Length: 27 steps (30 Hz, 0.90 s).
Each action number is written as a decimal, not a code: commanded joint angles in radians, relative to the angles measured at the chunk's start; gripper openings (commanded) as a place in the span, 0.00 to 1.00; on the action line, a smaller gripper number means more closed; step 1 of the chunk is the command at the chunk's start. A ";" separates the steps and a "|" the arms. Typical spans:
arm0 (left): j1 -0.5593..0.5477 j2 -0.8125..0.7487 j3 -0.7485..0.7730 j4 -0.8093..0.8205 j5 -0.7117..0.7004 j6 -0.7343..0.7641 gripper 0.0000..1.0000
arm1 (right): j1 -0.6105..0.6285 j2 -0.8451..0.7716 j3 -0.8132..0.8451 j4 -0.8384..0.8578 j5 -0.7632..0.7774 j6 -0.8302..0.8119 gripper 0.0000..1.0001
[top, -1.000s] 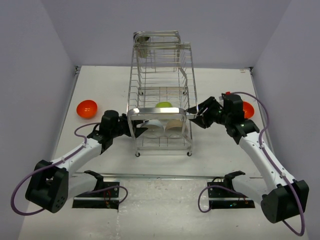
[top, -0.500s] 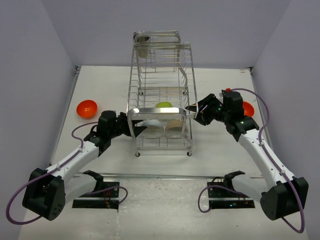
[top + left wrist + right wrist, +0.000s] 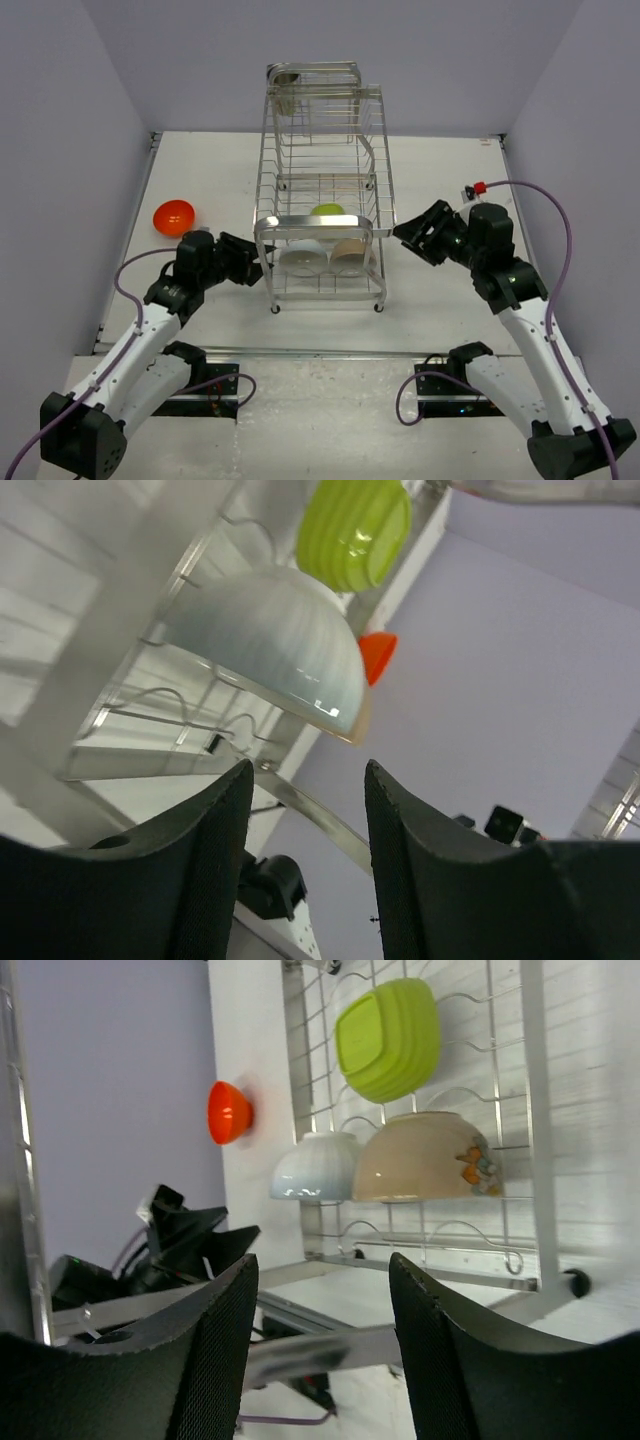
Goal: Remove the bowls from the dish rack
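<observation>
The chrome wire dish rack point(image 3: 322, 150) stands mid-table. On its lower tier sit a white bowl point(image 3: 300, 262) and a beige bowl point(image 3: 350, 258), with a lime-green bowl point(image 3: 327, 211) behind them. One orange bowl point(image 3: 173, 216) lies on the table at the left. My left gripper point(image 3: 255, 268) is open just left of the rack, empty, facing the white bowl point(image 3: 270, 650). My right gripper point(image 3: 408, 232) is open just right of the rack, empty, facing the beige bowl point(image 3: 425, 1158). A bit of orange bowl point(image 3: 377, 655) shows beyond the rack in the left wrist view.
The rack's front rim point(image 3: 313, 226) juts out above the lower bowls. A metal cup point(image 3: 287, 90) sits at the rack's top. Lilac walls close in the table on three sides. A metal rail point(image 3: 320, 352) runs along the near edge by the arm bases.
Both arms have drawn back from the rack's sides, the left gripper leftward and the right gripper rightward. The right arm now covers the orange bowl on the right. The bowls in the rack have not moved.
</observation>
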 commanded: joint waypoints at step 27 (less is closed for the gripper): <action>-0.036 -0.260 0.197 -0.592 -0.295 0.822 0.38 | 0.005 -0.297 -0.230 -0.195 -0.018 -0.400 0.57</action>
